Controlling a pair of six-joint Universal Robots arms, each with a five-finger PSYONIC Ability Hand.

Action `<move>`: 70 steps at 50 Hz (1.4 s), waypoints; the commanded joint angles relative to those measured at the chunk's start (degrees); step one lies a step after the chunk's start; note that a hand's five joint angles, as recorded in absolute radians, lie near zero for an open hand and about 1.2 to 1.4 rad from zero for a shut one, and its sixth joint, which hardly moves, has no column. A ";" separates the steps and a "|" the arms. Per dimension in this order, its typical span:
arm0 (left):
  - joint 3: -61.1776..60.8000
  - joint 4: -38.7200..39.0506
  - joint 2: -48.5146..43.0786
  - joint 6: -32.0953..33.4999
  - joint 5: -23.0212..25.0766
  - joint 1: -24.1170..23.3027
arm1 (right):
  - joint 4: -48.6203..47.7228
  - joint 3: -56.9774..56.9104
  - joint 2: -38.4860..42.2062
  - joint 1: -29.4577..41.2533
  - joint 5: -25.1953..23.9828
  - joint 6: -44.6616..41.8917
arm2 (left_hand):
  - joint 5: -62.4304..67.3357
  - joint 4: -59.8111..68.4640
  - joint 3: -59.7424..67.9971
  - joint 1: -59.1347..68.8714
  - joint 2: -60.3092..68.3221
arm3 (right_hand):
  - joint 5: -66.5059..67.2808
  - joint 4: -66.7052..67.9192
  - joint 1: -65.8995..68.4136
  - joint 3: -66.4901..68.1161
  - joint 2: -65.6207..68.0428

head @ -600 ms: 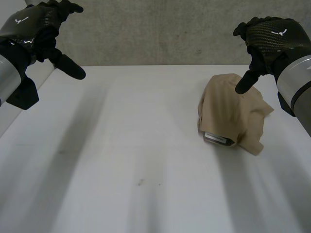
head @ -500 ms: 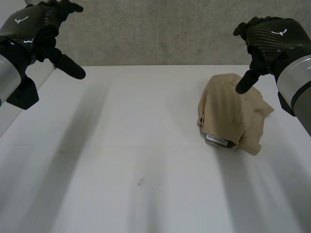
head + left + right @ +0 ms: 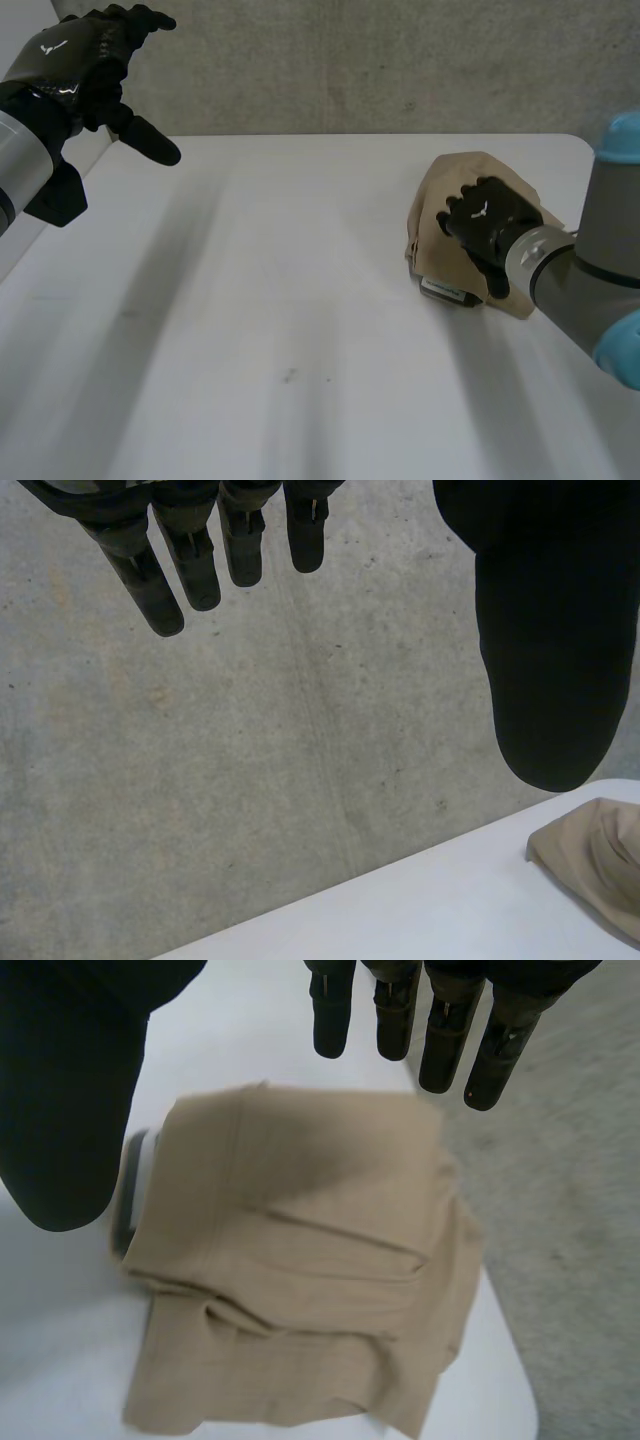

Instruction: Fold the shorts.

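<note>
The tan shorts (image 3: 437, 203) lie bunched in a heap at the back right of the white table (image 3: 300, 300), with a grey waistband strip (image 3: 446, 290) poking out at the near side. My right hand (image 3: 486, 226) hangs just over the heap, open. In the right wrist view its fingers (image 3: 440, 1030) are straight and spread above the shorts (image 3: 300, 1290), gripping nothing. My left hand (image 3: 70, 70) is raised at the far left, well away from the cloth. Its fingers (image 3: 190, 560) are straight and open, and an edge of the shorts (image 3: 600, 860) shows beyond its thumb.
Grey concrete floor shows behind the table. The table's right edge (image 3: 500, 1350) runs close beside the shorts, with grey floor (image 3: 580, 1210) beyond it. Bare tabletop stretches from the shorts to the left side.
My right hand has come down from high at the back right to just above the shorts. The left hand has hardly moved.
</note>
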 commanded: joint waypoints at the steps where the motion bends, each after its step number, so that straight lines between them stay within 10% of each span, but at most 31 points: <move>1: -0.70 1.67 -0.79 0.00 -0.07 -0.01 | -6.68 -0.02 7.13 -2.15 -2.92 -1.25 | -2.62 -1.69 -2.23 0.13 -1.57 | 2.06 1.80 4.14 2.86 2.70; 12: -0.79 2.03 -2.54 0.00 -0.07 -0.01 | -16.62 0.42 15.31 -3.21 -3.10 -1.60 | -2.62 -1.69 -2.23 0.13 -1.57 | 10.96 10.70 13.05 11.77 11.60; 15: -0.79 2.11 -2.55 0.00 -0.07 -0.01 | -17.77 0.07 16.98 -3.21 -3.10 -1.77 | -2.62 -1.69 -2.23 0.13 -1.57 | 25.38 25.13 27.47 26.19 26.02; 18: -0.79 2.11 -2.37 0.00 -0.07 0.08 | -19.61 -0.72 16.81 -3.38 -3.27 -1.16 | -2.62 -1.69 -2.23 0.13 -1.57 | 66.89 66.63 68.98 67.70 67.53; 36: 1.76 2.03 -0.35 -0.18 -0.16 1.04 | -21.46 -12.82 4.07 10.66 -2.75 22.56 | -2.62 -1.69 -2.23 0.13 -1.57 | 66.94 66.68 69.02 67.74 67.58; 51: 1.93 3.78 3.17 -0.27 -0.07 3.51 | -20.76 -39.04 2.31 16.04 7.45 29.16 | -2.62 -1.69 -2.23 0.13 -1.57 | 66.94 66.68 69.02 67.74 67.58; 54: 1.76 3.78 3.25 -0.27 -0.16 3.42 | -17.60 -37.64 2.48 15.87 7.27 29.16 | -2.62 -1.69 -2.23 0.13 -1.57 | 66.33 66.07 68.42 67.13 66.97; 60: 1.41 3.78 3.43 -0.27 -0.16 3.33 | -12.24 -22.91 1.87 15.26 6.74 25.58 | -2.62 -1.69 -2.23 0.13 -1.57 | 9.03 8.77 11.11 9.83 9.66; 70: 0.88 3.87 2.55 -0.27 -0.16 2.89 | -14.15 0.39 0.90 4.98 5.70 19.32 | -2.62 -1.69 -2.23 0.13 -1.57 | 5.76 5.50 7.84 6.56 6.40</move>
